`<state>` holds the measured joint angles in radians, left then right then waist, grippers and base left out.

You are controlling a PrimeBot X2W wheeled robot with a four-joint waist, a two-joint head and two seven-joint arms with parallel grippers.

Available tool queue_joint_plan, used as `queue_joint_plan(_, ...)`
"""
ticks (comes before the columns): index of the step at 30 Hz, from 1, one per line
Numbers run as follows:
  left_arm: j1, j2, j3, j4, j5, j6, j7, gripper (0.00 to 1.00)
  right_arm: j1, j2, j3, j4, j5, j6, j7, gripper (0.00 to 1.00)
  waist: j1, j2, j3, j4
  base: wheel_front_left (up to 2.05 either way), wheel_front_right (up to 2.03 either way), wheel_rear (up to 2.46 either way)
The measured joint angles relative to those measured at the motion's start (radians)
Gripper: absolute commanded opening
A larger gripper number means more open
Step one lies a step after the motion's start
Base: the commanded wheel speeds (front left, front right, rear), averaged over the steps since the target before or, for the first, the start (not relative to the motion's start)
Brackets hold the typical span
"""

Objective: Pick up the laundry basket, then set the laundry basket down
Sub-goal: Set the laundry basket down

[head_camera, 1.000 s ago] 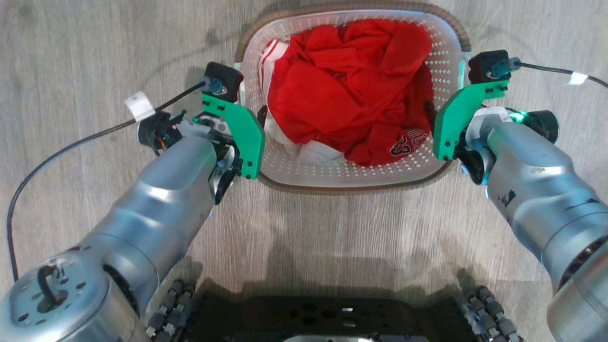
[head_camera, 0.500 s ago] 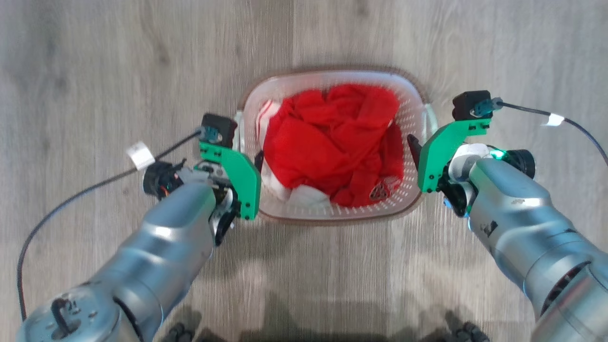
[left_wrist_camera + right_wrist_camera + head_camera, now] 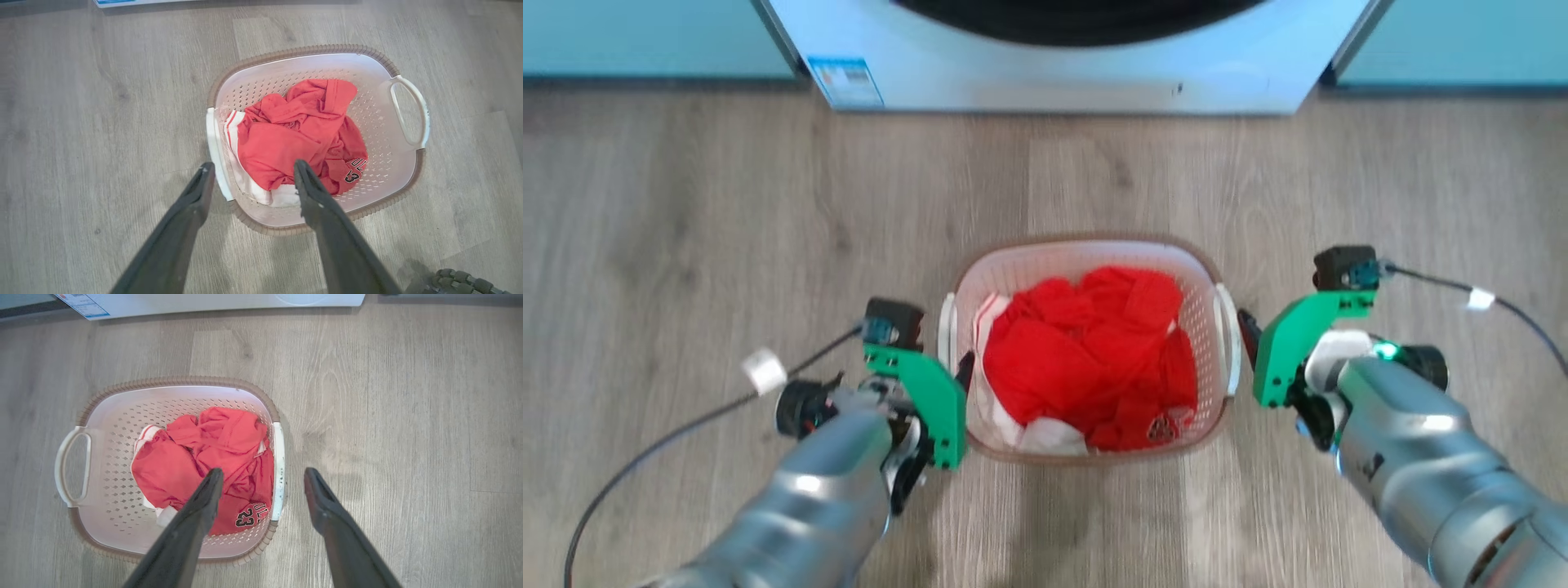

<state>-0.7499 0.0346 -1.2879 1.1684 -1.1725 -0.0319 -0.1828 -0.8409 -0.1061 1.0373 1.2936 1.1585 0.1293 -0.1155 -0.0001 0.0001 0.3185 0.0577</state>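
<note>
White perforated plastic laundry basket with brown woven-look rim [image 3: 1086, 253] sits on the grey wood-look floor [image 3: 686, 245], red clothes [image 3: 1086, 359] inside. Head view is blurred, and green brackets hide most of the fingers. Wrist views are clearer: left gripper [image 3: 253, 164] and right gripper [image 3: 263, 471] are spread wide, each raised above a basket side, touching nothing.

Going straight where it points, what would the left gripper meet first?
Probably the laundry basket's near handle, which the open left gripper is above; the inner finger would touch the red clothes. Depth unclear.
</note>
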Motion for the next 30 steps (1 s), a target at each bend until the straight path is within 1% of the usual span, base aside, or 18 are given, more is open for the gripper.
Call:
queue_joint_plan(7, 0.062, 0.000, 0.009, 0.017, -0.009, -0.004, -0.059, 1.00, 0.081, -0.006, -0.007, -0.064, 0.013, 0.000, -0.109, 1.00, 0.0000, 0.0000, -0.149, 0.008, 0.00, 0.00, 0.00)
queue_joint_plan(8, 0.067, 0.000, 0.015, 0.017, -0.009, -0.004, -0.061, 1.00, 0.090, -0.011, -0.014, -0.084, 0.013, 0.000, -0.120, 1.00, 0.0000, 0.0000, -0.171, 0.008, 0.00, 0.00, 0.00)
queue_joint_plan(10, 0.076, 0.004, 0.060, 0.007, -0.002, -0.002, -0.065, 1.00, 0.103, -0.026, -0.034, -0.125, 0.013, 0.000, -0.126, 1.00, 0.0000, 0.0000, -0.214, 0.008, 0.00, 0.00, 0.00)
queue_joint_plan(12, 0.075, 0.021, 0.140, -0.047, 0.044, 0.024, -0.065, 1.00, 0.112, -0.046, -0.082, -0.176, 0.000, 0.000, -0.130, 1.00, -0.0001, 0.0000, -0.255, 0.007, 0.00, 0.00, 0.00)
queue_joint_plan(14, 0.076, 0.051, 0.237, -0.132, 0.113, 0.052, -0.066, 1.00, 0.110, -0.076, -0.174, -0.245, -0.060, 0.000, -0.132, 1.00, 0.0000, 0.0000, -0.290, 0.004, 0.00, 0.00, 0.00)
queue_joint_plan(17, 0.106, 0.099, 0.413, -0.299, 0.255, 0.106, -0.067, 1.00, 0.122, -0.109, -0.345, -0.360, -0.183, 0.000, -0.133, 1.00, 0.0000, 0.0000, -0.328, -0.003, 0.00, 0.00, 0.00)
queue_joint_plan(20, 0.212, 0.119, 0.607, -0.494, 0.418, 0.152, -0.069, 1.00, 0.206, -0.115, -0.530, -0.513, -0.342, 0.000, -0.133, 1.00, 0.0000, 0.0000, -0.355, -0.010, 0.00, 0.00, 0.00)
queue_joint_plan(21, 0.259, 0.119, 0.661, -0.553, 0.474, 0.157, -0.069, 1.00, 0.248, -0.114, -0.574, -0.565, -0.403, 0.000, -0.133, 1.00, 0.0000, 0.0000, -0.361, -0.012, 0.00, 0.00, 0.00)
queue_joint_plan(24, 0.399, 0.107, 0.789, -0.699, 0.610, 0.153, -0.069, 1.00, 0.396, -0.075, -0.708, -0.716, -0.562, 0.000, -0.133, 1.00, 0.0000, 0.0000, -0.378, -0.013, 0.00, 0.00, 0.00)
queue_joint_plan(26, 0.474, 0.088, 0.870, -0.780, 0.680, 0.135, -0.069, 1.00, 0.485, -0.049, -0.755, -0.821, -0.664, 0.000, -0.133, 1.00, 0.0000, -0.0001, -0.387, -0.010, 0.00, 0.00, 0.00)
queue_joint_plan(28, 0.526, 0.069, 0.937, -0.864, 0.743, 0.101, -0.069, 1.00, 0.551, -0.023, -0.817, -0.924, -0.751, 0.000, -0.133, 1.00, 0.0000, -0.0001, -0.391, -0.006, 0.00, 0.00, 0.00)
queue_joint_plan(30, 0.558, 0.048, 0.993, -0.930, 0.789, 0.068, -0.070, 1.00, 0.595, 0.006, -0.892, -1.017, -0.778, 0.000, -0.133, 1.00, 0.0000, -0.0001, -0.393, -0.003, 0.00, 0.00, 0.00)
